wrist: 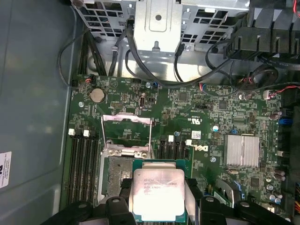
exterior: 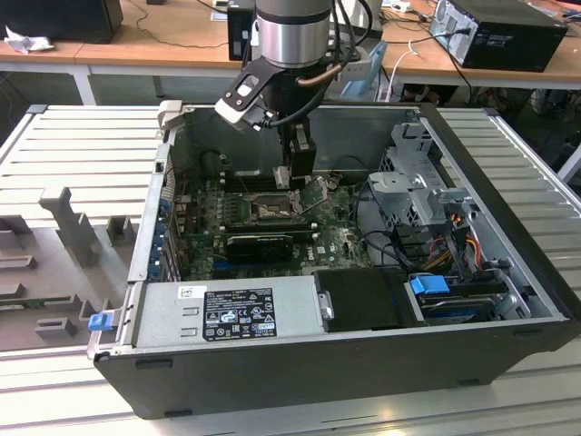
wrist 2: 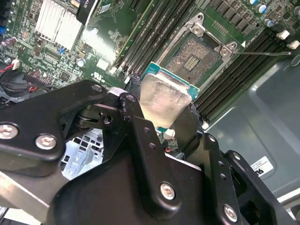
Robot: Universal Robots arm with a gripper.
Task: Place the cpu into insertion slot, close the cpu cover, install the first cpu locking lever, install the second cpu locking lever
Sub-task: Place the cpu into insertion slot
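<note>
My gripper (wrist 2: 164, 119) is shut on the cpu (wrist 2: 164, 96), a flat square chip with a pale silver top and a green edge, held by its sides between the black fingers (wrist 2: 138, 122). In the first wrist view the cpu (wrist: 157, 190) hangs over one edge of the insertion slot (wrist: 115, 176), covering part of it. The insertion slot (wrist 2: 194, 56) lies open, its contact field bare inside a silver rim. The cpu cover (wrist: 127, 117) stands raised beside the socket. In the exterior view the gripper (exterior: 292, 177) hovers inside the open case just above the insertion slot (exterior: 272, 211).
Rows of black memory slots (wrist: 84, 164) flank the socket. A finned silver heatsink (wrist: 241, 151) sits on the green board. A metal drive cage (exterior: 413, 177) with cables stands on the exterior view's right, and the power supply (exterior: 236, 313) lies along the case's near wall.
</note>
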